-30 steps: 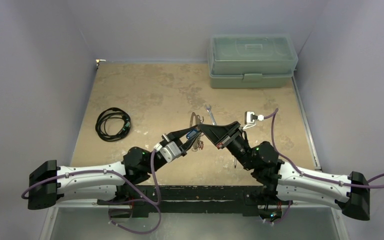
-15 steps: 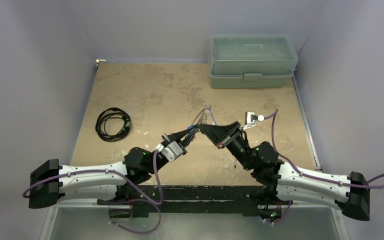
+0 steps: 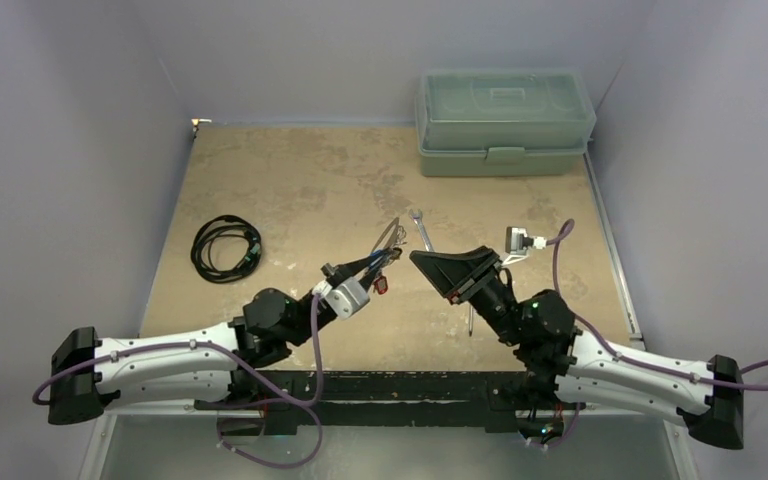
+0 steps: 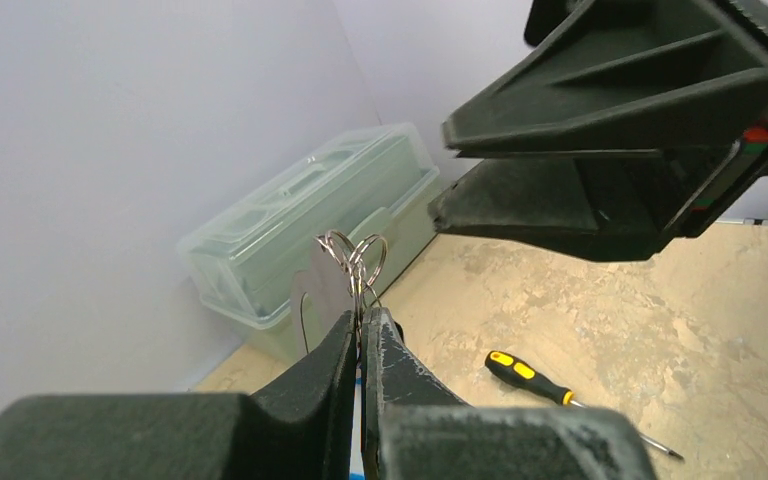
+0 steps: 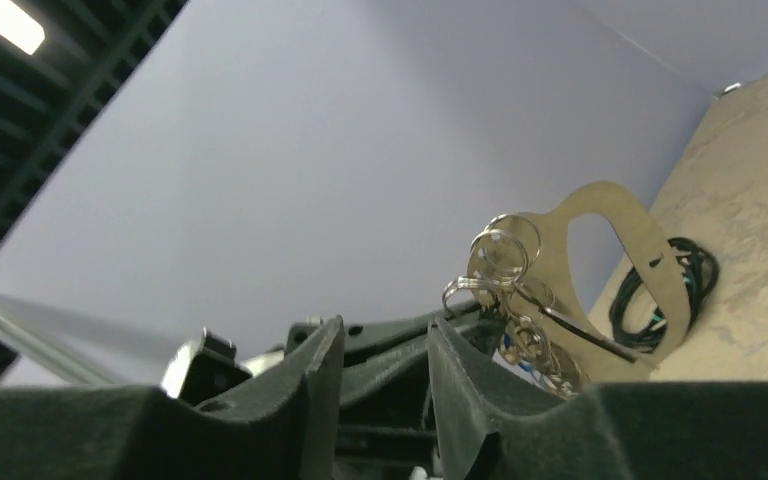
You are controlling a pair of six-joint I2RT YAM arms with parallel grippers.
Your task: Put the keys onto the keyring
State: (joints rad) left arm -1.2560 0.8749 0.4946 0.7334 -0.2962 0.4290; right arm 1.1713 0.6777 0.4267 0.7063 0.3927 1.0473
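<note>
My left gripper [image 3: 370, 264] is shut on the keyring [image 3: 389, 236], a flat grey D-shaped plate that stands tilted above the table. In the left wrist view its jaws [image 4: 362, 318] pinch the ringed edge of the keyring [image 4: 322, 285], with wire rings sticking out above. Keys hang below it, among them a red-headed key [image 3: 381, 284]. My right gripper [image 3: 417, 257] is open and stands just right of the keyring, apart from it. In the right wrist view the keyring [image 5: 650, 262] shows past the open right gripper [image 5: 385, 338], which holds nothing.
A silver wrench [image 3: 422, 229] lies behind the grippers. A yellow-and-black screwdriver [image 4: 528, 376] lies on the table under the right arm. A coiled black cable [image 3: 225, 247] lies at the left. A clear green toolbox [image 3: 505, 120] stands at the back right.
My right gripper has opened and drawn back to the right, away from the keyring. My left gripper has shut on the keyring and now holds it alone, tilted up.
</note>
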